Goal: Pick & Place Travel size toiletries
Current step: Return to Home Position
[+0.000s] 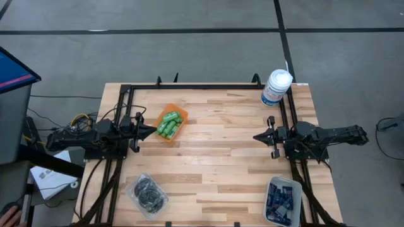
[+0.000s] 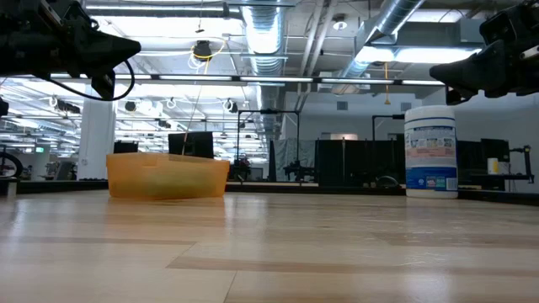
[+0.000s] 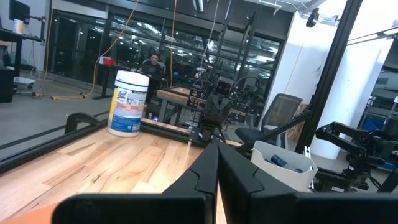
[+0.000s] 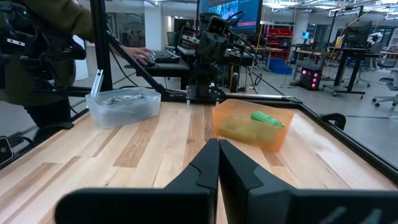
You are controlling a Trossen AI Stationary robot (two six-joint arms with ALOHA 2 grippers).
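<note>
Overhead, table-level, wrist views — one table (image 1: 221,157)

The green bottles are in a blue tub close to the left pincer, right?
Not quite. The green bottles are in an orange tub, not a blue one. The high view shows this. The tub does sit close to the left pincer.

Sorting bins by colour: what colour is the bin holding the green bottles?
The bin is orange, best in right wrist view.
</note>
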